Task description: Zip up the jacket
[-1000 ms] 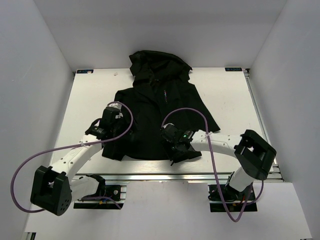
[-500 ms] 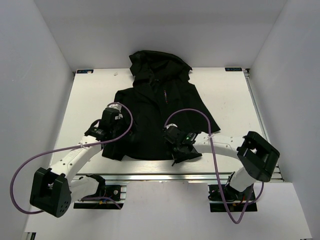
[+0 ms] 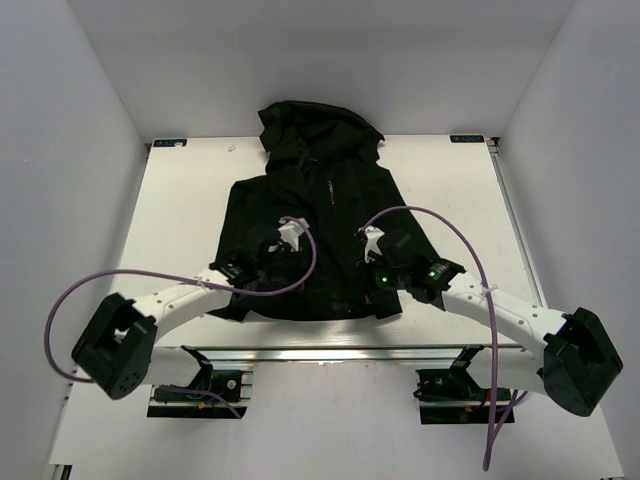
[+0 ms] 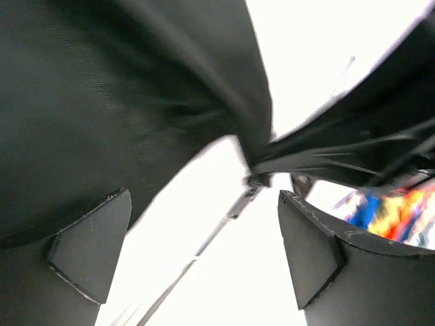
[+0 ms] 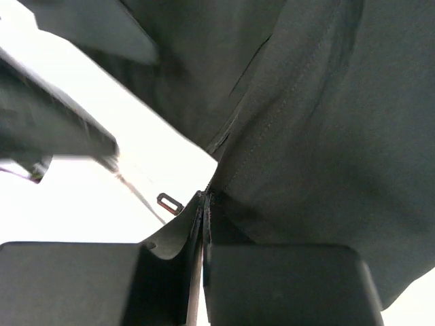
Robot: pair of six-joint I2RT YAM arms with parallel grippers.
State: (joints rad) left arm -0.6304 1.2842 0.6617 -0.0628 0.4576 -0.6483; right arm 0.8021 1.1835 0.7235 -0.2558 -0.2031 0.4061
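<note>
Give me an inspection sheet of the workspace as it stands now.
Surface: white table.
Job's things: black jacket lying flat, hood at the far edge; front parted at the hem.
Clutter: nothing seen.
Grippers: left gripper open, at the hem; right gripper shut on the jacket's front edge.
Cables: purple cables loop from each arm, arching over the jacket.
Surroundings: white walls on three sides.

Your top view looks steeply down from above the near edge of the table (image 3: pixel 180 200) and takes in all of it. The wrist views look out past the left hand (image 4: pixel 204 224) and the right hand (image 5: pixel 204 251), very close to the jacket (image 3: pixel 300 200). All three views share its lower edge.
</note>
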